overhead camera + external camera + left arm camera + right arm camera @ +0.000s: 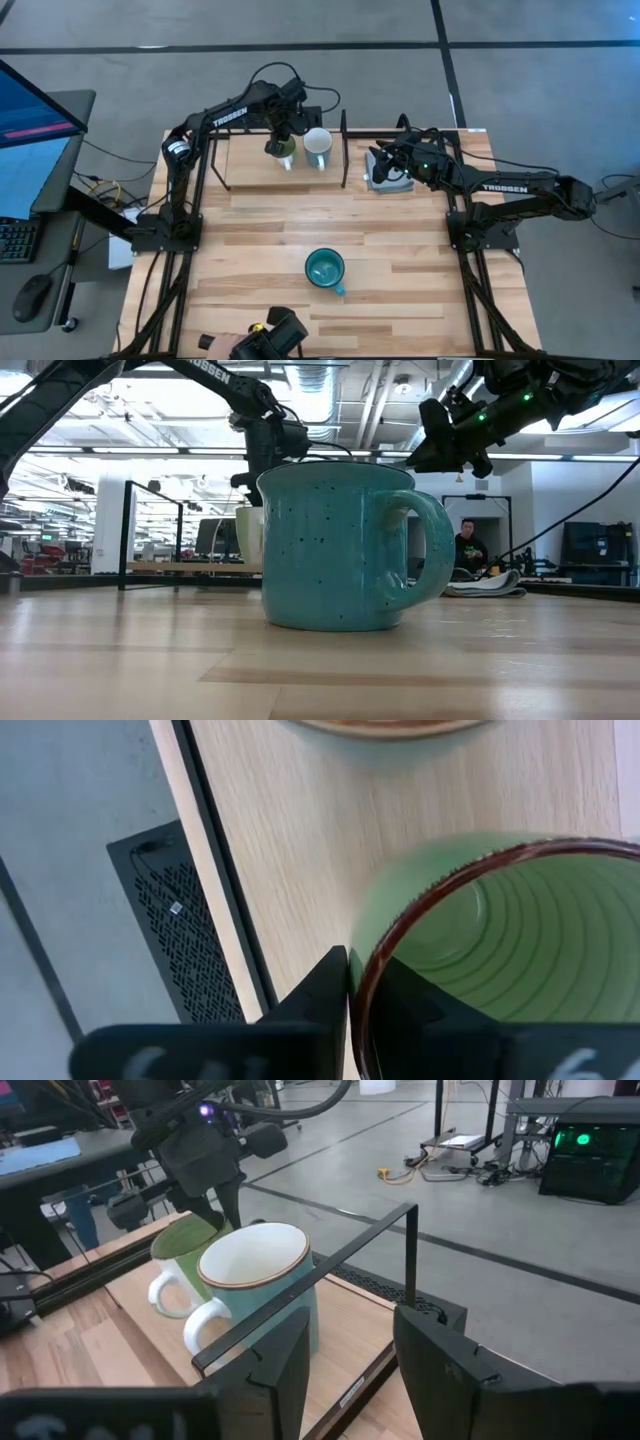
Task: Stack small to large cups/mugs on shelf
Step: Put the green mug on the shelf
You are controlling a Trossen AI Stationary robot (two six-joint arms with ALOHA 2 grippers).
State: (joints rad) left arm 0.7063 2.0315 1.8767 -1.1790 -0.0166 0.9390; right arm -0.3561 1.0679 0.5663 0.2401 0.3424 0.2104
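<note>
Left claw pinches the light green mug's rim on the shelf.

The left arm reaches over the shelf near the table's far edge, its left gripper pointing down, fingers pinched on the light green mug's rim. The right arm is folded toward the far right corner, right gripper parted.

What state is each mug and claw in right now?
Light green mug: upright on the shelf, rim pinched.
White mug: upright on the shelf, free.
Teal mug: upright on the tabletop, untouched.
Left gripper: shut on the light green mug's rim.
Right gripper: open, empty, beside the shelf.
</note>
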